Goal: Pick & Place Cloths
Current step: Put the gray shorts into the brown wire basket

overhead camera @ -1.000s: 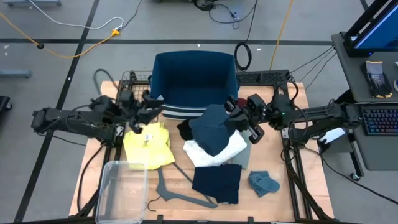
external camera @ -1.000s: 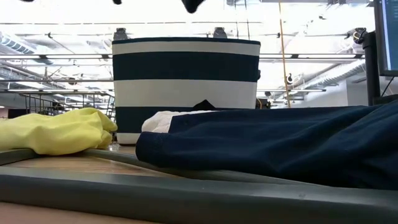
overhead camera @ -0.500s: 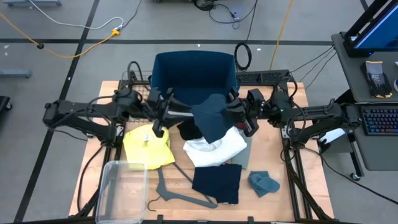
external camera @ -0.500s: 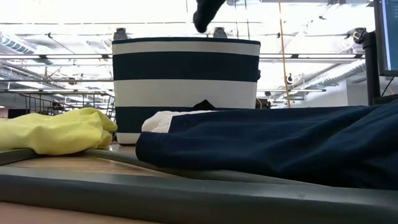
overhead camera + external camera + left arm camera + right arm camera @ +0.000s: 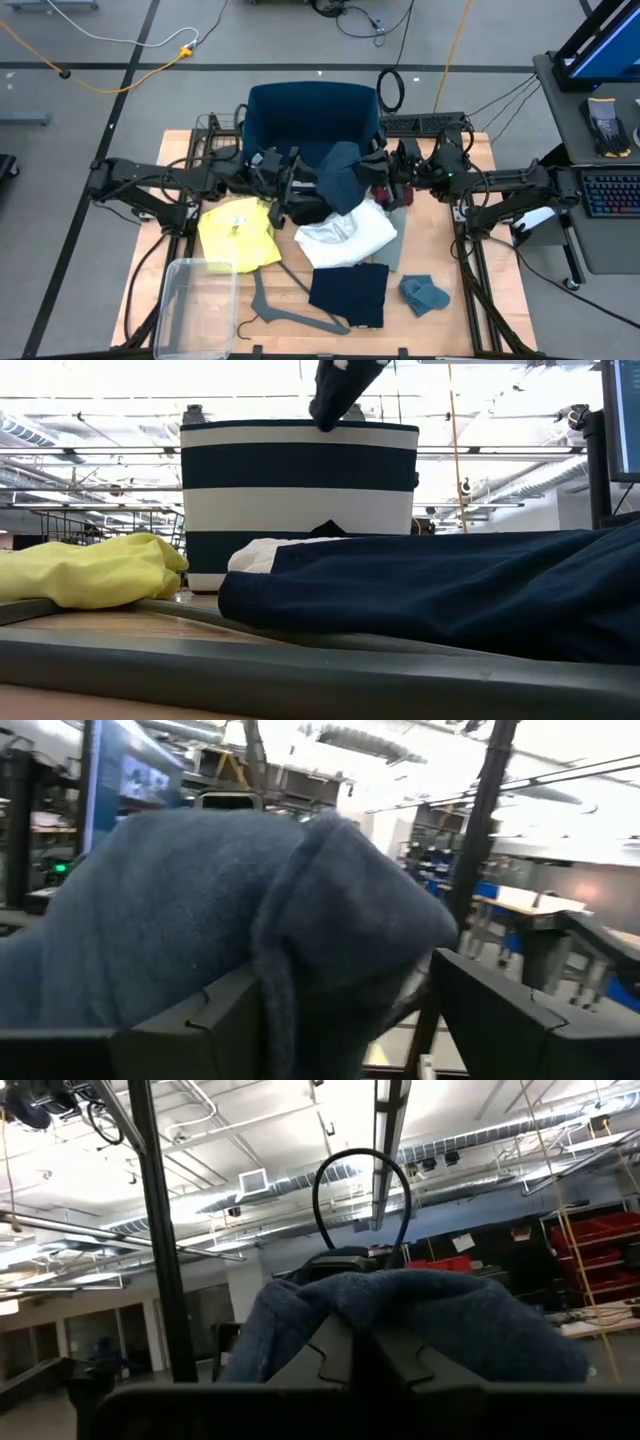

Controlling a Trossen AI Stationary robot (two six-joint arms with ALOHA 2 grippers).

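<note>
At the left, a yellow cloth [image 5: 238,232] is lying on the table [image 5: 470,305], untouched. Just to its right, the left gripper [image 5: 296,186] is being held against a dark blue cloth [image 5: 340,176]; its fingers [image 5: 215,1020] are spread, with fabric draped over one of them, so no firm pinch is being made. The cloth is being held up at the near rim of the striped basket [image 5: 300,118], above a black cloth [image 5: 305,210] and a white cloth [image 5: 347,235]. On its right side it is being clamped by the right gripper [image 5: 388,183], jaws closed on the fabric. A navy cloth [image 5: 349,292] and a teal rag [image 5: 425,294] are lying nearer the front edge. For a clean drop, the hanging tail is best carried fully past the rim before the clamp is released, so nothing is left draped outside.
</note>
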